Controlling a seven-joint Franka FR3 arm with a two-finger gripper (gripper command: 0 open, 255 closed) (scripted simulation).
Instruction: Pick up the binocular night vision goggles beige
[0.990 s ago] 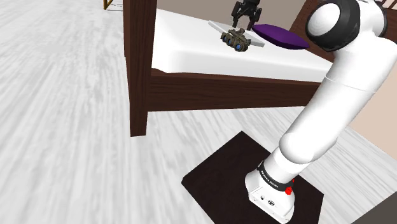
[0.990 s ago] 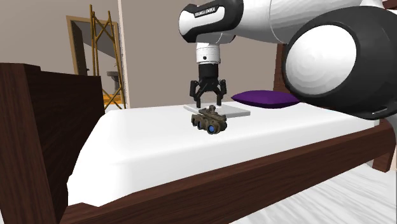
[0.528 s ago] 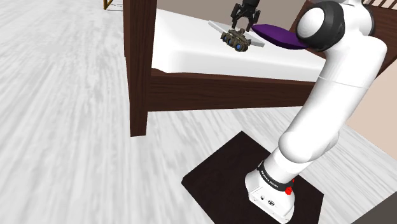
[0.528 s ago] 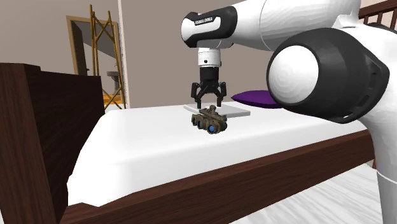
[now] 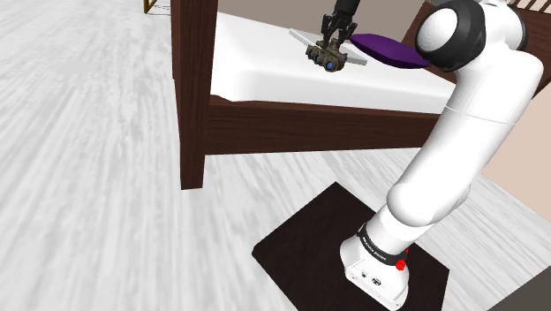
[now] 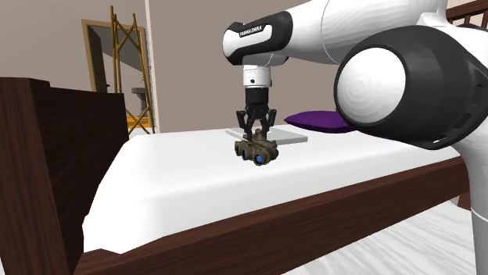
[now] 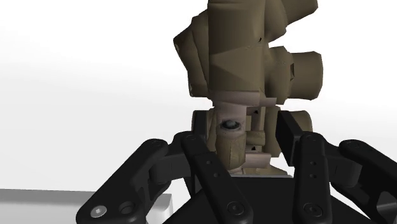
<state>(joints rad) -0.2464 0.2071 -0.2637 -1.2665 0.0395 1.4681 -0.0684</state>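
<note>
Night vision goggles (image 6: 256, 150) gripped on the white bed (image 6: 180, 187).
Olive-tan, they lie near a purple pillow (image 6: 324, 121); the gripper (image 6: 255, 134) stands upright over them, fingers (image 7: 296, 130) narrowed, clasping their sides.

White txt "FRANKA EMIKA" on black band (image 6: 252, 32) of arm (image 6: 321, 27), 2nd ext view; rest illegible

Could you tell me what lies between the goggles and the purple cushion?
A thin pale grey slab lies flat between the olive-beige binocular goggles and the purple cushion, as the second exterior view shows.
</note>
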